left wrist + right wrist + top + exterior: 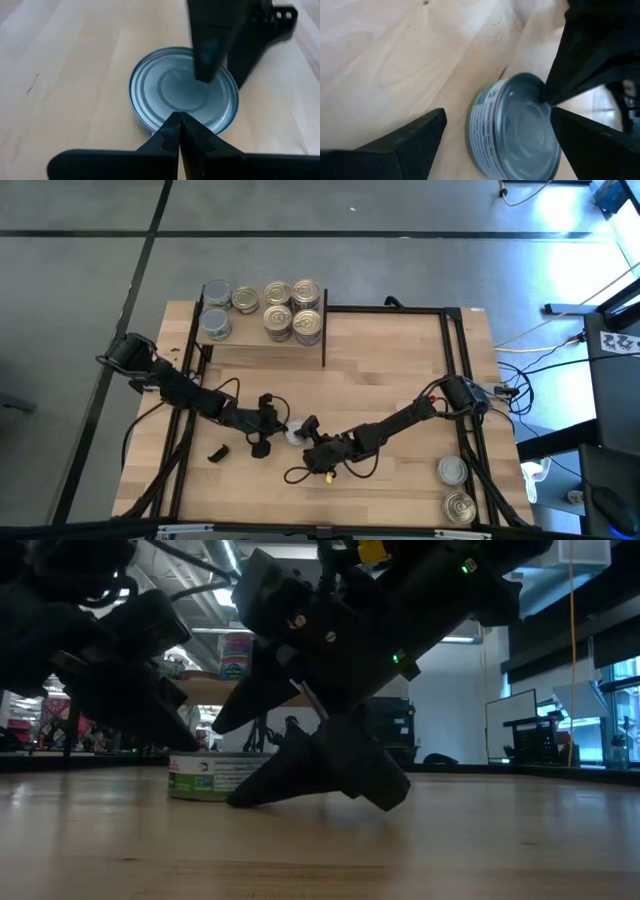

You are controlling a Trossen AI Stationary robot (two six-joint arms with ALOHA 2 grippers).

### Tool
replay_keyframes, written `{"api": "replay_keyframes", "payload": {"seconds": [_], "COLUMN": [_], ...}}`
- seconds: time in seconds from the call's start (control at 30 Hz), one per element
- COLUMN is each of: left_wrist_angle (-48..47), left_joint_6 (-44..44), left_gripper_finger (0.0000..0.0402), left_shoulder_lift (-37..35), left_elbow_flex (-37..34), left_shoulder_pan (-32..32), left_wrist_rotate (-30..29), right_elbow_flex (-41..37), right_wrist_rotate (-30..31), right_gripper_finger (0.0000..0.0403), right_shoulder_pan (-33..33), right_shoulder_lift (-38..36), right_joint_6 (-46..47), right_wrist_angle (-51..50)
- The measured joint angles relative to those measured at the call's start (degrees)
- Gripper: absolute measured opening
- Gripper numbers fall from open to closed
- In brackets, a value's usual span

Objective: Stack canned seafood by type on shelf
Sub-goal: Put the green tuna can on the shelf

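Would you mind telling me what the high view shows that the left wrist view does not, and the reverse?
Only the high view shows the shelf with its stacked tins, two more tins at the table's right edge, and both whole arms. Only the left wrist view shows the ringed silver-grey top of the tin close up, with the left gripper shut at its rim. Both show that tin lying between the left gripper and the open right gripper.

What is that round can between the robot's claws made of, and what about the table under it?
The can looks like metal: its top is smooth silver-grey with pressed rings and a soft shine. A band around its side looks like printed paper, though that is hard to tell. The table looks like light wood, with grain lines and a smooth, dull finish.
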Motion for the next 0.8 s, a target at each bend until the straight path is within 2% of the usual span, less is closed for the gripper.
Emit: {"api": "replay_keyframes", "payload": {"seconds": [0.27, 0.37, 0.53, 0.8], "left_wrist_angle": [11.87, 13.57, 15.05, 15.38], "left_joint_6": [-6.11, -7.12, -7.62, -7.34], "left_gripper_finger": [0.0003, 0.0003, 0.0003, 0.0003], "left_shoulder_lift": [0.03, 0.04, 0.07, 0.12], "left_elbow_flex": [-7.23, -8.58, -9.44, -9.44], "left_shoulder_pan": [2.5, 3.13, 3.61, 3.63], "left_wrist_rotate": [0.02, 0.0, 0.04, 0.15], "right_elbow_flex": [0.0, 0.0, 0.32, 0.5], "right_wrist_rotate": [2.4, 3.85, 9.92, 7.28], "right_gripper_finger": [0.0366, 0.0366, 0.0366, 0.0366], "right_shoulder_pan": [-0.11, -0.58, -1.54, -3.45], "right_shoulder_lift": [0.25, 0.28, 0.34, 0.34], "right_joint_6": [-3.38, -3.39, -5.36, -8.2], "right_wrist_angle": [1.45, 1.07, 0.24, -0.83]}}
